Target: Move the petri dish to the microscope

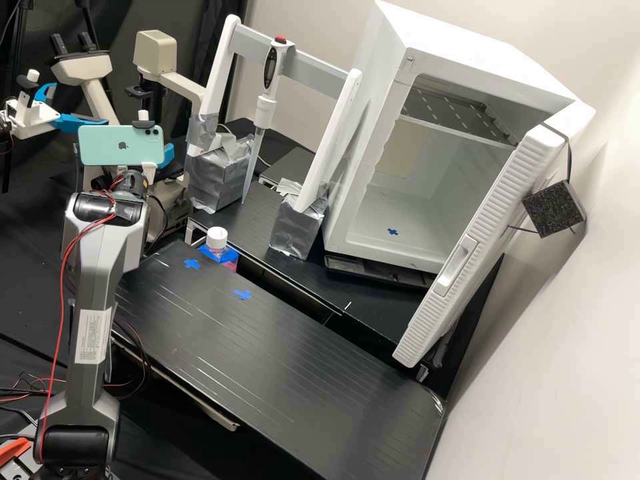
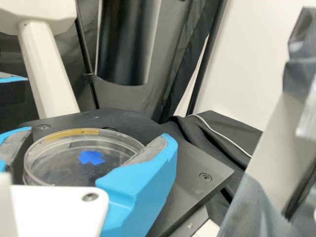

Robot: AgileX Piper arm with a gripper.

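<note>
In the high view the gripper (image 1: 168, 155) is at the microscope (image 1: 98, 103), partly behind the phone on the wrist. The wrist view has the gripper (image 2: 98, 134) with a blue finger on either side of the clear petri dish (image 2: 59, 170), the grey pads against its rim. The dish lies level over the black microscope stage (image 2: 190, 190); whether it touches the stage I cannot tell. A blue cross shows through the dish. The black cylinder (image 2: 126, 47) of the microscope hangs above and beyond it.
A pipette (image 1: 263, 113) hangs on a white stand (image 1: 217, 73) with silver-wrapped feet beside the microscope. A white-capped bottle (image 1: 217, 239) stands by the bench (image 1: 287, 373). The incubator (image 1: 427, 40) is open at the right. Another arm's gripper (image 1: 33, 117) is at the far left.
</note>
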